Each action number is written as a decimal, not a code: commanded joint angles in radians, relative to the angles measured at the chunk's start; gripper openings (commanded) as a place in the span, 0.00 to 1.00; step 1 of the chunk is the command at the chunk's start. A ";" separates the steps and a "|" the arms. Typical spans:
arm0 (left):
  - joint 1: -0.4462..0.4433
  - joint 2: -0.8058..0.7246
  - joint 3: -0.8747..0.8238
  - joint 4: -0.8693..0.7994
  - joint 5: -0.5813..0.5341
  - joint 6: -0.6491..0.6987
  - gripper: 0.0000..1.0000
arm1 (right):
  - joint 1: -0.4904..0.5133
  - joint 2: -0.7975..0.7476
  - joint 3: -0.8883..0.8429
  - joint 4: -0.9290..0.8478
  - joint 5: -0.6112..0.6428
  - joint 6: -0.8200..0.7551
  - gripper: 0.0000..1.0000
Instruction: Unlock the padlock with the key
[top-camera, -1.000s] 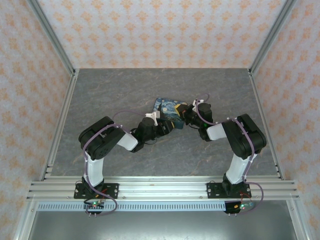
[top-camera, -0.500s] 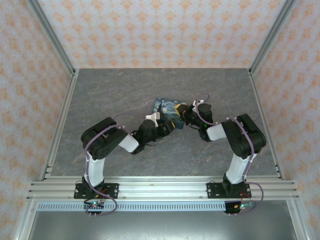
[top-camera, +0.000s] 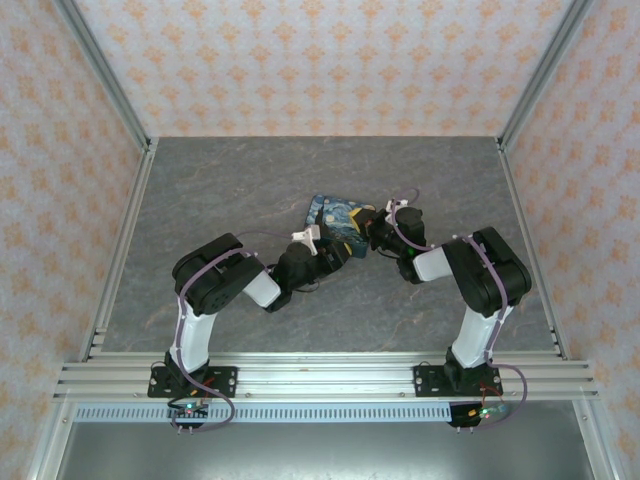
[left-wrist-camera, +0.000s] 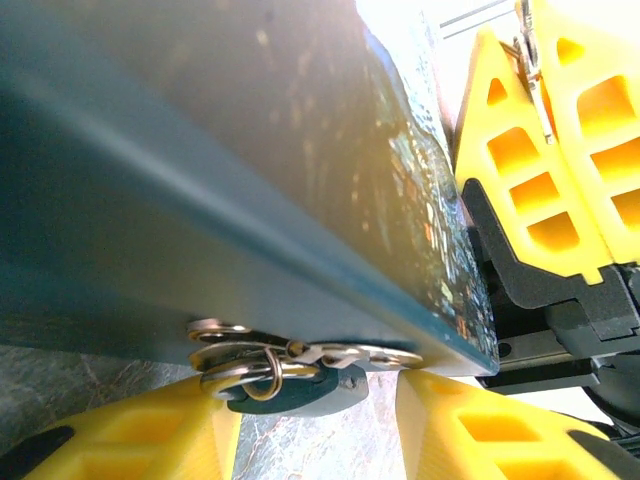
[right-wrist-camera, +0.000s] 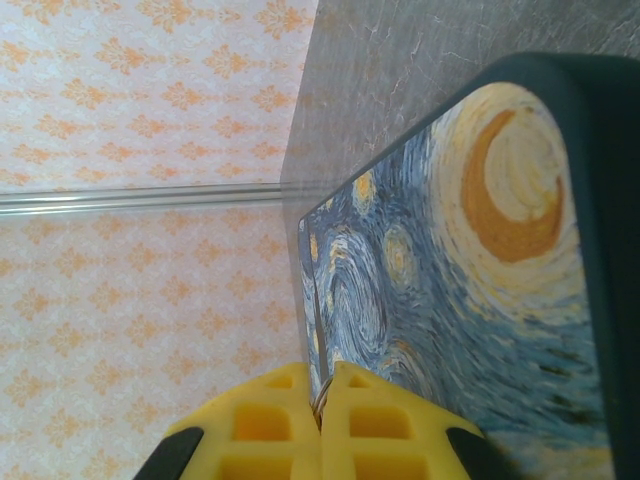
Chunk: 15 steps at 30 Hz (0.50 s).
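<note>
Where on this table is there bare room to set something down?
Bare: the table between painted box and back wall, plus both side flanks by the rails. Crowded: centre, where left gripper and right gripper meet the box.

this looks like a robot test cell in a laboratory, not a home or a shop. the grey stone-patterned desk (top-camera: 230, 180) is closed in on three sides by flat wall panels with peach-orange ornament wallpaper (top-camera: 320, 60). bare silver aluminium profile posts (top-camera: 100, 70) stand at the corners where the panels meet. along the near edge runs a slotted aluminium rail (top-camera: 320, 378), and two black-and-white robot arms (top-camera: 215, 285) are bolted on it side by side. thin purple cables (top-camera: 178, 340) go along the arms. below each base sits a small circuit board with a green light (top-camera: 188, 407).
</note>
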 joint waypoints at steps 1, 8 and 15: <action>-0.009 -0.022 -0.021 0.053 -0.035 -0.040 0.44 | 0.002 0.028 -0.019 -0.016 -0.014 0.005 0.00; -0.024 -0.102 -0.060 0.026 -0.062 -0.025 0.43 | 0.002 0.028 -0.027 -0.010 -0.014 0.004 0.00; -0.024 -0.064 -0.041 0.023 -0.068 -0.023 0.44 | 0.002 0.032 -0.036 0.001 -0.011 0.009 0.00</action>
